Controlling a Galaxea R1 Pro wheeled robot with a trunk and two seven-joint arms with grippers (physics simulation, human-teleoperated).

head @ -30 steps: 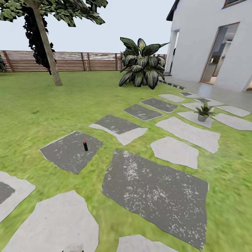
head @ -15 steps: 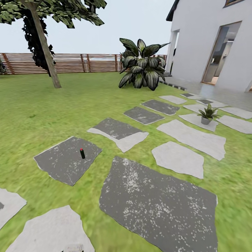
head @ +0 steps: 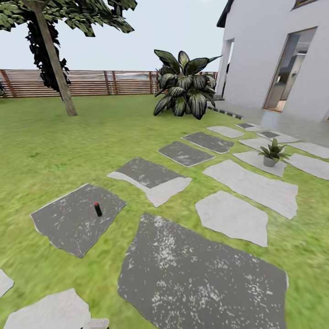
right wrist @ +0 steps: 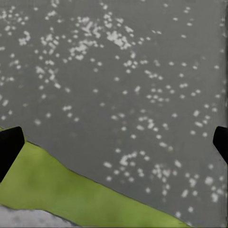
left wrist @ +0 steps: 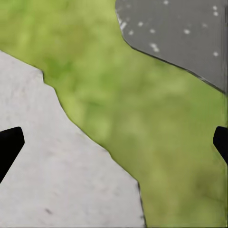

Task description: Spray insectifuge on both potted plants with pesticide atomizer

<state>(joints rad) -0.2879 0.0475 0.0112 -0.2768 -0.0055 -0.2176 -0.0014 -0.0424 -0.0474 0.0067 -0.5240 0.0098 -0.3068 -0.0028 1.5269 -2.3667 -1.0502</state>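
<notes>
View has slid: base is rolling on. Pesticide atomizer stands mid dark stepping stone, nearer now. Left gripper and right gripper both spread, empty; pickup pending.

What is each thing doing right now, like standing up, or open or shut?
pesticide atomizer: upright on a dark stepping stone, nothing holding it.
potted plant: upright on a pale stepping stone near the house.
left gripper: open, empty, over grass and stone.
right gripper: open, empty, over dark speckled stone.
house doorway: open, room visible inside.
</notes>
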